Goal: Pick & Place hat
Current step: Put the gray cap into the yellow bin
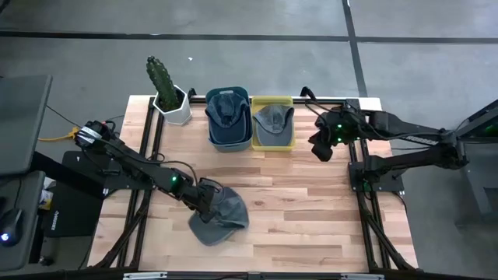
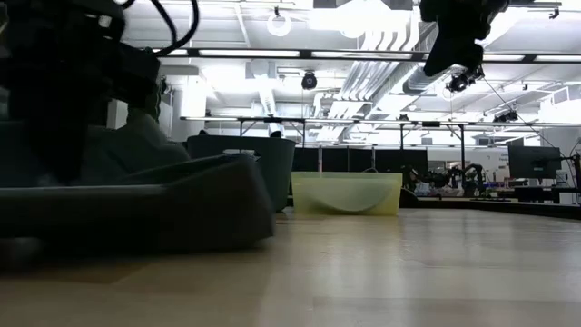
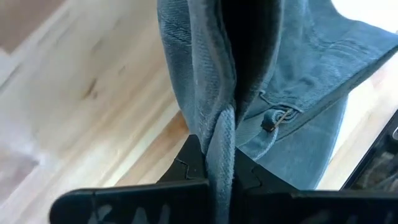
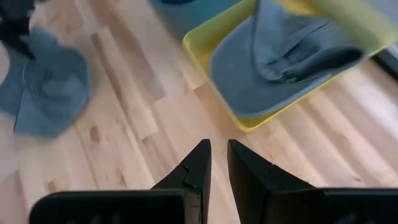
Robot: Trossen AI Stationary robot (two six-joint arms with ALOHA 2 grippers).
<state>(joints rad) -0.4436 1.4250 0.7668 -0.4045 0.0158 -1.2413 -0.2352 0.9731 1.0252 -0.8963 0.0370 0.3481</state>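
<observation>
A blue-grey denim cap [image 1: 220, 217] lies on the table near its near edge, crown toward the right, brim toward the near edge; it also shows in the low view [image 2: 136, 195] and, far off, in the right wrist view [image 4: 43, 87]. My left gripper [image 1: 204, 196] is at the cap's left side, shut on its cloth [image 3: 221, 168]. My right gripper [image 1: 321, 148] hovers above the table right of the yellow bin, fingers [image 4: 217, 165] nearly together, holding nothing. A dark blue bin [image 1: 229, 118] and a yellow bin [image 1: 272, 123] each hold a cap. My left gripper pinches a bunched fold of the cap's cloth [image 3: 219, 140] at its left rear edge between its two fingers, several layers gathered. The fingers come in slanting down from the table's left. The rest of the cap rests on the table, spread beyond the fingertips.
A white pot with a cactus [image 1: 166, 92] stands at the table's far left corner. The two bins sit side by side at the far edge. Bare wood [image 1: 311, 210] lies between the cap and the right arm.
</observation>
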